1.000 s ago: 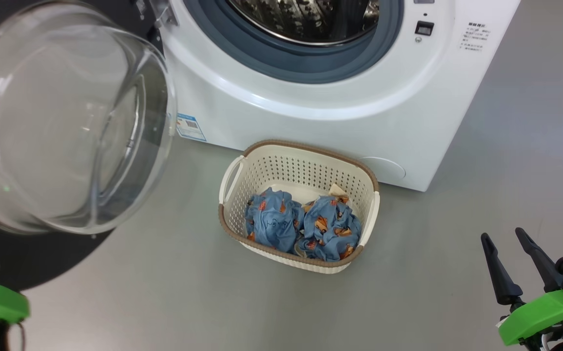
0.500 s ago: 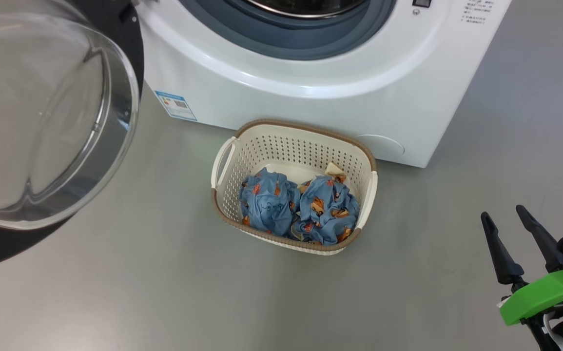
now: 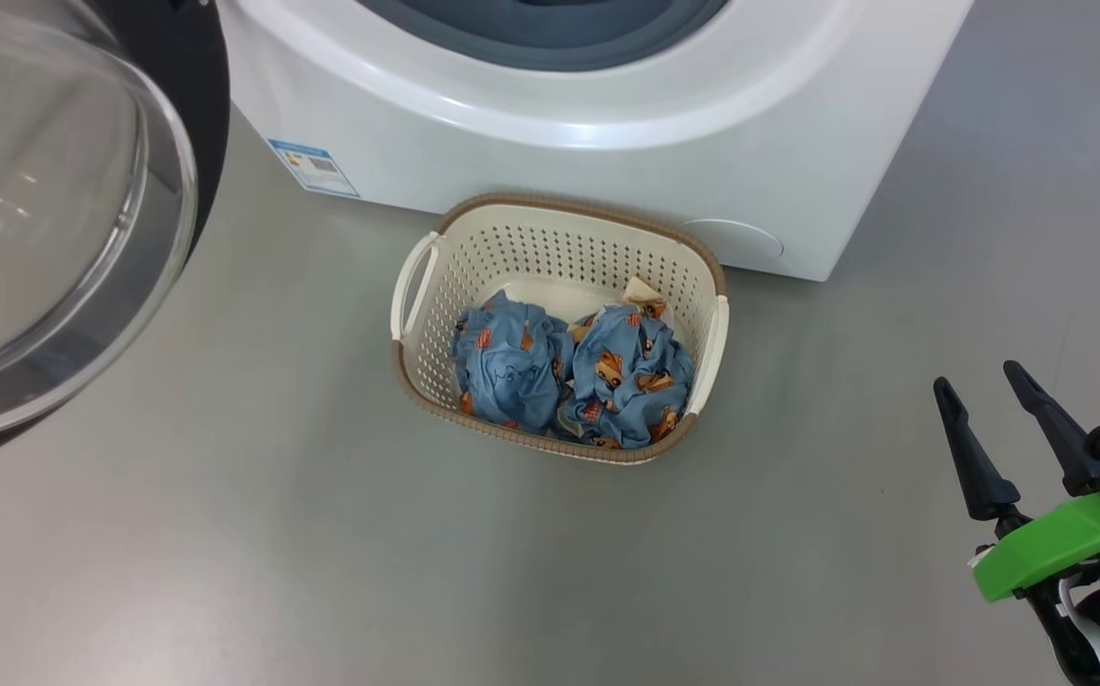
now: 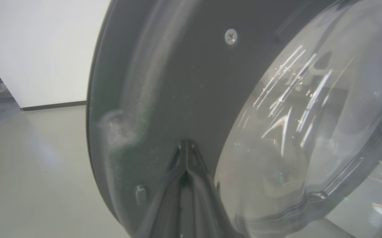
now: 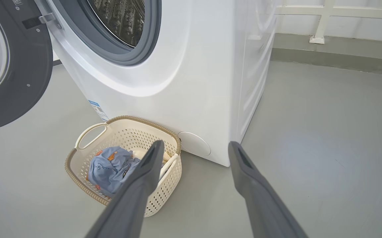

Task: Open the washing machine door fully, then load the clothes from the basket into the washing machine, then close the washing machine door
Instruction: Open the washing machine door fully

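– Right gripper, two long dark fingers on a green mount (lower right of the head view): how does it stand?
– Fingers spread wide, nothing between them, tips raised over the grey floor. The small cream perforated plastic basket with a brown woven-look rim lies well to the robot's left of this gripper, apart from it. In the right wrist view the basket shows partly behind the finger at that view's left.
– Contents?
– Crumpled blue garments printed with small orange-brown figures, two bundles side by side on the basket's bottom, with a scrap of cream cloth at the far edge of the right bundle. The basket's far rim sits just beside the front of the big white front-loading washing machine, near its small blue label.
– Left gripper?
– Fingers pressed together, holding nothing. The tips lie at the inner face of the large round door with glossy black rim and bulging clear glass bowl, on the black band just beside the glass. Contact cannot be told.
– Door position?
– Swung open to the robot's left of the machine's mouth, well apart from the basket. The grey rubber ring and steel perforated drum stand exposed in the right wrist view.
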